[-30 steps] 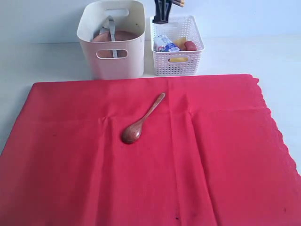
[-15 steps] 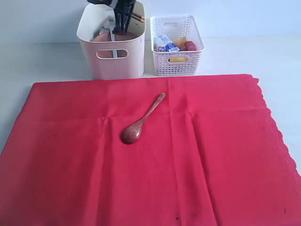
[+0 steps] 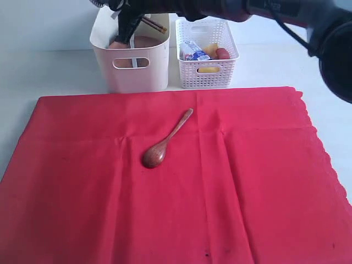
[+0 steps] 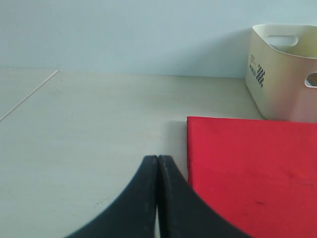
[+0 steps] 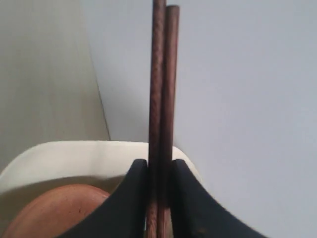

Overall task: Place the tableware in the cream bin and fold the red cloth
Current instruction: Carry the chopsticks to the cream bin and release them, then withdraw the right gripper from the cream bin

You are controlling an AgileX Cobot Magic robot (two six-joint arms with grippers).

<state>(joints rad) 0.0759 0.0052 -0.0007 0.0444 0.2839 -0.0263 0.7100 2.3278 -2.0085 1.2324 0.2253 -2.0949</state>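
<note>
From where I'm standing, the clearing-up is looking mostly done but not finished. The round brown wooden plate [image 3: 146, 43] is already lying inside the cream bin [image 3: 137, 74], though I can't make out what else is down in there with it. The white lattice basket [image 3: 208, 77] beside it is holding the food packets. The dark brown chopsticks [image 3: 154, 25] are just arriving. The right gripper [image 3: 127, 23] is hanging over the bin's open top with its fingers clamped on the pair, and the sticks are slanting out toward the rim nearer the basket. The right arm [image 3: 264, 8] is stretching in along the back of the table from the right and reaching across the middle to get there. The right wrist view confirms it, with the two sticks pinched side by side between the black jaws and the plate showing below them. My guess is that dropping them in is the very next thing. After that, the brown wooden spoon [image 3: 165, 142] is the one piece I can see waiting, lying on its own in the middle of the red cloth [image 3: 247, 192], well apart from both containers. The cloth itself is spread flat and unfolded, so the folding hasn't begun. The left gripper [image 4: 157, 163] is sitting out of the way with its fingers pressed together on nothing, held well above the table [image 4: 89, 124].
</note>
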